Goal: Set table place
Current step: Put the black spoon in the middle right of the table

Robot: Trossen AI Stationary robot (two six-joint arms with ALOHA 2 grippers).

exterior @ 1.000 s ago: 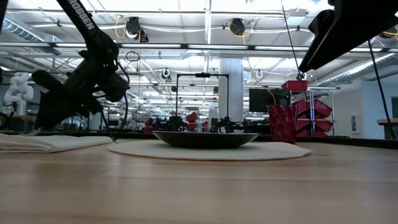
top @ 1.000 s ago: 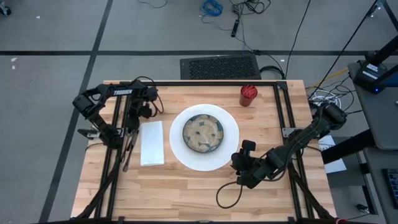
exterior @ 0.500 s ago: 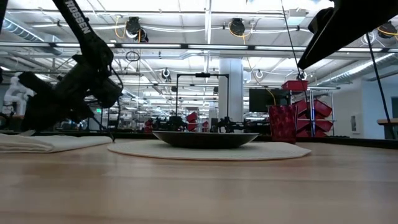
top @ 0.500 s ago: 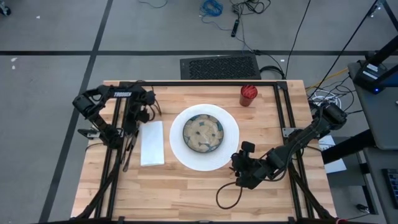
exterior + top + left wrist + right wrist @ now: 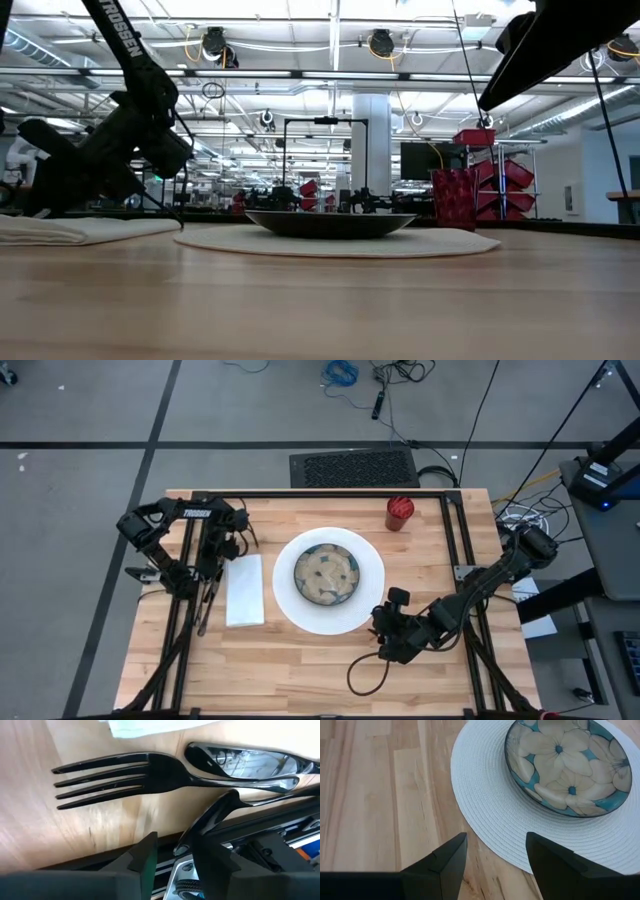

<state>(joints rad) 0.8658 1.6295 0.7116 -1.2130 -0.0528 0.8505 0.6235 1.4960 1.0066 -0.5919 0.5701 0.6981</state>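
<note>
Over the last second, only a small sideways and downward drift of the left gripper [image 5: 175,845], away from the folded white napkin [image 5: 245,589] and out over the black cutlery. Jaws narrowed a touch on the way and now at a narrow gap, not closed. Just ahead of that gripper, flat on the wood: a black plastic fork [image 5: 115,777], tines pointing away from the spoon [image 5: 245,762] lying right beside it. Reaching into the gap, the dark bowl end of the spoon; not seen pinched.

Nothing lifted, nothing shifted on the table [image 5: 300,670], which spreads beneath and ahead of both grippers, its far edge well beyond them. Napkin, white woven placemat [image 5: 485,820] and flowered bowl [image 5: 565,765] exactly as a second ago, and the red cup [image 5: 399,513] far off past the bowl.

No motion from the right gripper [image 5: 496,847]: jaws wide, empty, well above bare wood with the placemat's rim just ahead.

Judged from this: lining up for a cutlery pick, grip not yet made; plate setting centred, fork and spoon left to place
</note>
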